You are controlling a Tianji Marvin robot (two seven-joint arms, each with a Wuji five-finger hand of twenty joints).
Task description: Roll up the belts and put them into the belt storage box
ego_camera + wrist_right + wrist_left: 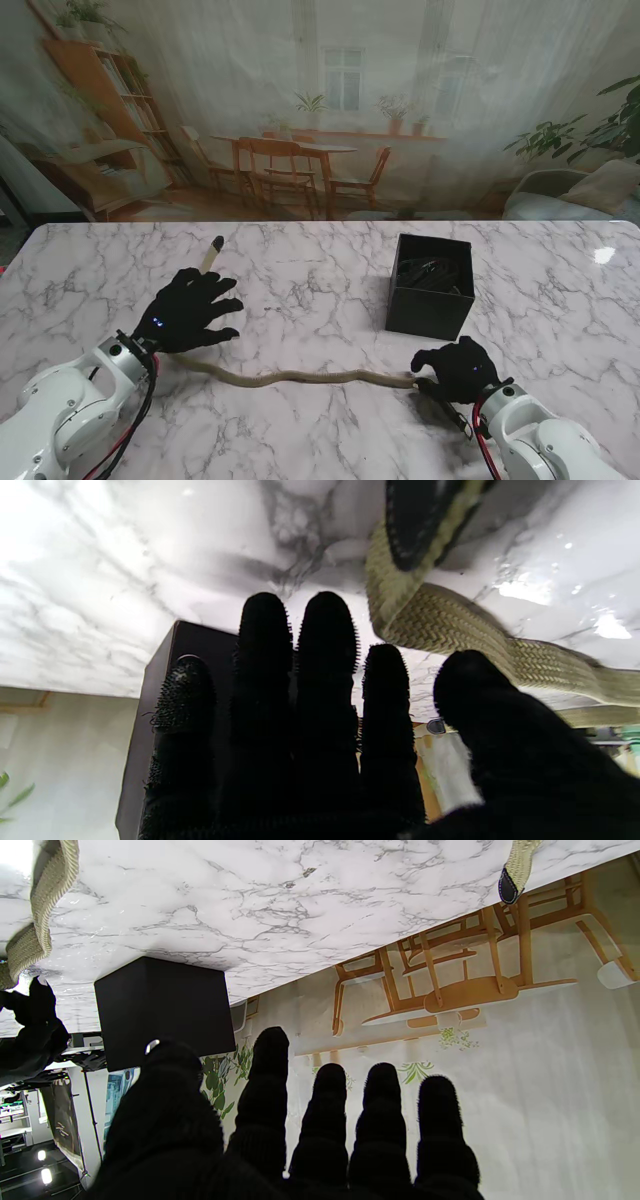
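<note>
A beige woven belt (300, 377) lies across the marble table (320, 440). Its black-tipped end (217, 243) pokes out beyond my left hand (190, 308), which hovers open with fingers spread over the strap. The other end reaches my right hand (455, 368), which is partly closed. In the right wrist view the belt (450, 625) and its dark end piece (420, 515) lie beside the thumb, with nothing between the fingers (325, 645). The black storage box (428, 312) stands just beyond the right hand, and something dark lies coiled inside it.
The left wrist view shows the box (165, 1010), the belt (45, 915) and my right hand (30, 1035) off to one side. A backdrop printed with a room scene (320, 110) rises behind the table's far edge.
</note>
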